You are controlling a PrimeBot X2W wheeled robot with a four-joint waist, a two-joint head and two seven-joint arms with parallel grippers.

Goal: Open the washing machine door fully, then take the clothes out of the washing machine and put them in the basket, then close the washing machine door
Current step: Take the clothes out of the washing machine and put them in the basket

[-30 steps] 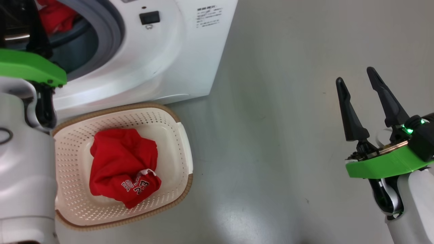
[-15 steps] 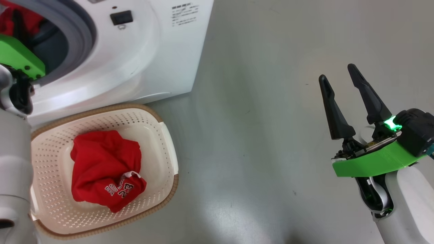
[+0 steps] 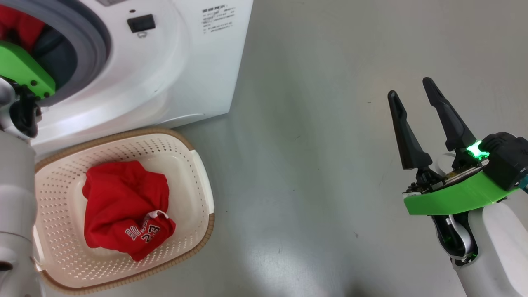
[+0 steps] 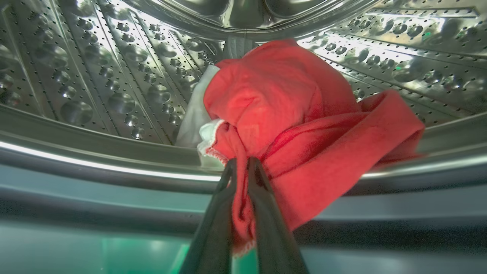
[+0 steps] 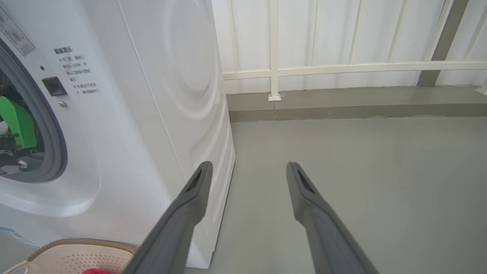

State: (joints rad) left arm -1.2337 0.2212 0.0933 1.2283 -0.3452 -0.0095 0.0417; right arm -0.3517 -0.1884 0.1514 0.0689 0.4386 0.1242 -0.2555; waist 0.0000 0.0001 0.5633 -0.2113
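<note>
My left end effector (image 4: 241, 163) is inside the washing machine. Its two dark fingers are pressed together on a fold of a red garment (image 4: 300, 125), pinching the cloth right above the steel lip of the drum (image 4: 114, 72). The garment is bunched in a heap at the bottom of the perforated drum, and its near edge drapes over that lip toward the opening. A white cloth (image 4: 192, 114) sits against the heap's left side in the left wrist view; I cannot tell whether it is a separate piece. From the head camera I see the green bracket (image 3: 22, 72) of my left wrist in the mouth of the washing machine (image 3: 185, 70), inside the grey rubber ring (image 3: 93, 45). A bit of red shows deeper in. The basket (image 3: 202, 173) stands on the floor (image 3: 313, 165) just in front of the machine's base. A crumpled red jersey (image 3: 119, 202) with a white 23 lies in the middle of it. My right end effector (image 3: 409, 87) hangs well apart from all this, over bare grey floor, with its fingers spread and nothing between them. In the right wrist view those fingers point past the machine's front corner toward a white railing (image 5: 342, 68).
</note>
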